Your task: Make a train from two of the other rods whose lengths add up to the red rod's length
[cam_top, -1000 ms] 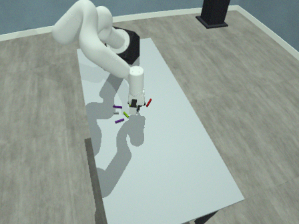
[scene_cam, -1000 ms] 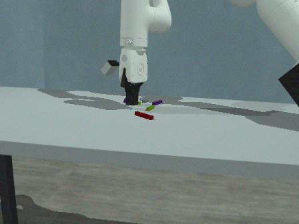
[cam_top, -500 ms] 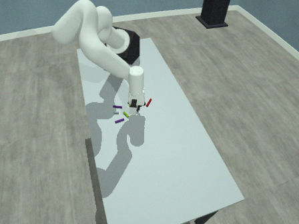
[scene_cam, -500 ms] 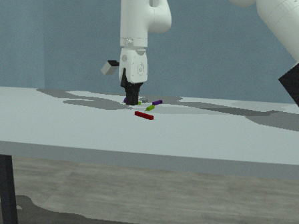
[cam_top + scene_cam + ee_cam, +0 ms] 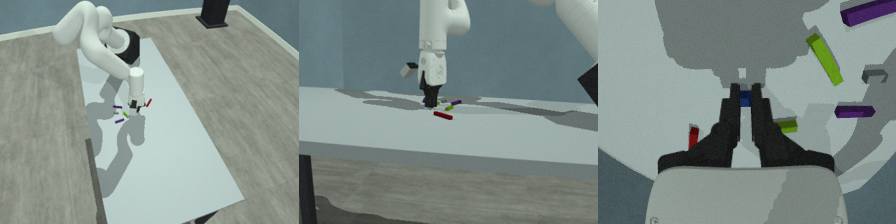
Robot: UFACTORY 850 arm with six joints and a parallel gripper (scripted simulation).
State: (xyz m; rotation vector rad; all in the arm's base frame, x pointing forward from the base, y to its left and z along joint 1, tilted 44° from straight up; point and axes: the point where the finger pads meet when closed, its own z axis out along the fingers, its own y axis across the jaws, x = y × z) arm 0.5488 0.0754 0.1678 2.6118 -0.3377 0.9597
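Observation:
My gripper (image 5: 745, 95) points straight down over the white table and is shut on the small blue rod (image 5: 745, 99), held between the fingertips close to the table top. The gripper also shows in the top view (image 5: 133, 112) and the exterior view (image 5: 431, 105). The red rod (image 5: 149, 102) lies flat to one side of it; it also shows in the exterior view (image 5: 443, 115) and the wrist view (image 5: 694, 137). Two lime rods, two purple rods (image 5: 867, 11) (image 5: 855, 111) and a grey rod (image 5: 874, 75) lie on the other side.
The rods lie scattered and apart from each other in a small cluster (image 5: 120, 114) near the table's left half. The arm's black base (image 5: 128, 45) stands at the table's far end. A dark stand (image 5: 213, 13) is on the floor beyond.

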